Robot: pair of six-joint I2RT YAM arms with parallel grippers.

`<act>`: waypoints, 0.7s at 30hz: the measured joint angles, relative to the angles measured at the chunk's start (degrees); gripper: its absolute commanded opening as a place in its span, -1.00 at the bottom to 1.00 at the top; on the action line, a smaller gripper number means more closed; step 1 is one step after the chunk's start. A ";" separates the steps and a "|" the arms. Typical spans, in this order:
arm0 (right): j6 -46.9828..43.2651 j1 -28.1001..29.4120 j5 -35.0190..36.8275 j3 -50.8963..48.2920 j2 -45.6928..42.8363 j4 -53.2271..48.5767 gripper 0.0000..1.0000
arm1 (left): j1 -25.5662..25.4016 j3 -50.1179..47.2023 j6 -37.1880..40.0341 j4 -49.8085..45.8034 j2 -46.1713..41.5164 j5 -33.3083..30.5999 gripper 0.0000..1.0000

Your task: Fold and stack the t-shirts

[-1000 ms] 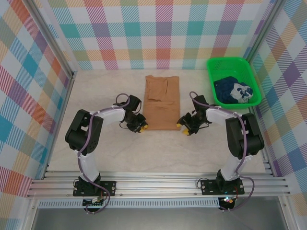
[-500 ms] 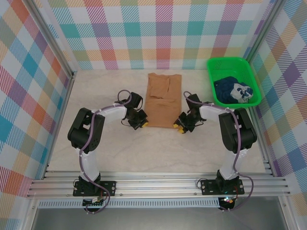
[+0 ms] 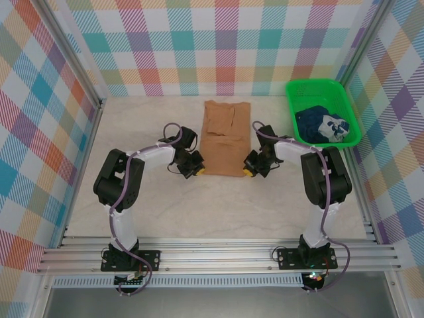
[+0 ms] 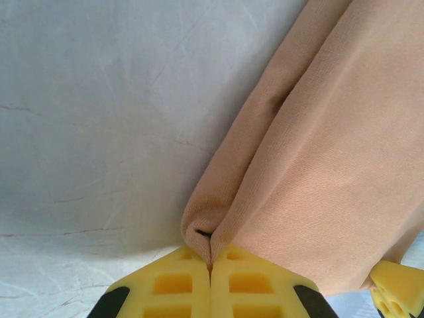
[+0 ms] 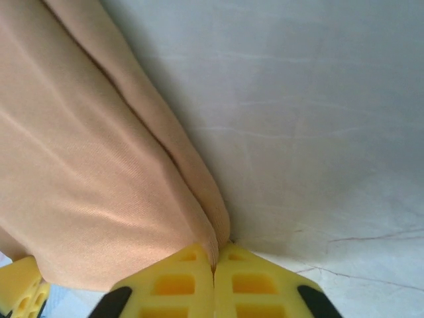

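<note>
Tan shirt (image 3: 225, 136): folded strip, mid-frame (top view)
Left gripper (image 4: 211, 268): clenched on its lower-left corner
Right gripper (image 5: 214, 265): clenched on lower-right corner

A tan-brown t-shirt (image 3: 225, 139) lies flat at the centre of the top view, folded into a long, narrow rectangle, plain side up, its two lower corners bunched into small creases. A dark navy t-shirt (image 3: 318, 122) with white print sits crumpled at upper right, inside a green basket (image 3: 313, 82).

Open table (image 3: 132, 126) left of the tan t-shirt (image 3: 225, 142); green basket (image 3: 318, 82) blocks the far right.
</note>
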 measured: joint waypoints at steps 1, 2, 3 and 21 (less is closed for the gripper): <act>0.13 0.11 0.13 -0.09 -0.11 0.00 -1.00 | 0.00 0.02 0.24 -0.13 -0.02 -0.04 -1.00; 0.15 0.24 0.24 -0.33 -0.35 0.09 -1.00 | 0.00 0.02 0.48 -0.28 -0.04 -0.15 -1.00; 0.15 0.39 0.44 -0.76 -0.81 0.11 -1.00 | 0.00 0.02 0.74 -0.52 -0.11 -0.15 -1.00; -3.67 13.09 -7.72 -20.39 -33.64 -16.44 -1.00 | -11.32 -18.03 11.34 -18.08 -39.47 8.28 -1.00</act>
